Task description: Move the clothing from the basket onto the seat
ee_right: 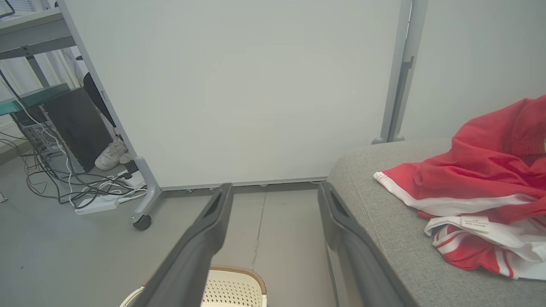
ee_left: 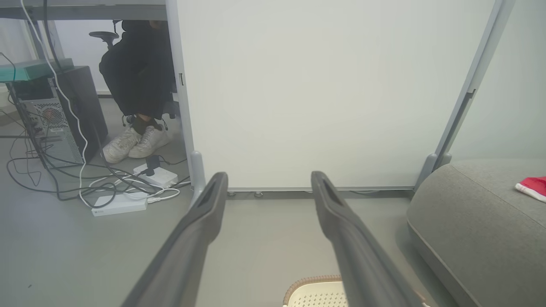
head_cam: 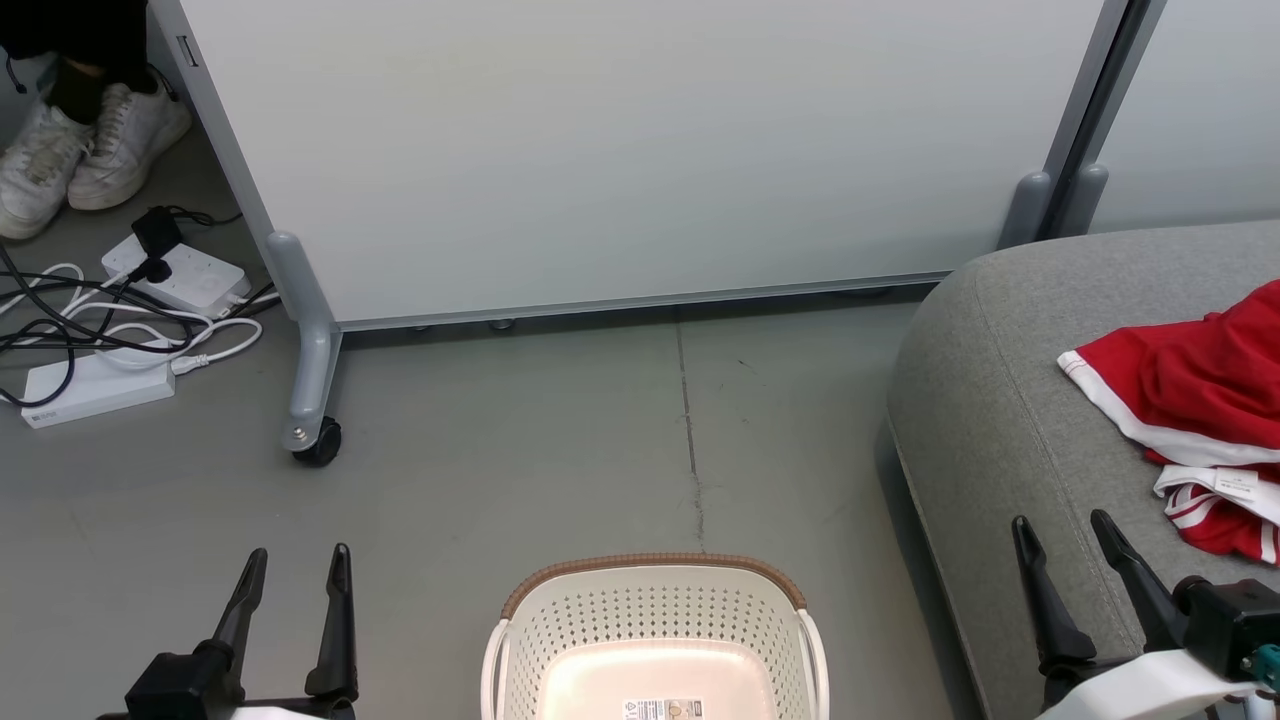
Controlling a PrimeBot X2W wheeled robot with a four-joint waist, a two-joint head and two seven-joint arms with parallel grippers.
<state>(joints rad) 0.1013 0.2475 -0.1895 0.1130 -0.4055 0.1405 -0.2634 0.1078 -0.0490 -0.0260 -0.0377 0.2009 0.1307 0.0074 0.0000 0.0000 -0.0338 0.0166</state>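
My left gripper (head_cam: pixel 300 552), right gripper (head_cam: pixel 1060 520): spread, empty. Basket (head_cam: pixel 650 563) bottom centre, visible floor bare. Clothes (head_cam: pixel 1190 385) on seat (head_cam: pixel 1000 400), right edge, up-right of right gripper; that arm nearer.

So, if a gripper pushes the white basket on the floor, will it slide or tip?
Probably slides easily: the basket looks like thin perforated plastic, seemingly empty, on smooth grey floor. A push at the brown rim might tip it.
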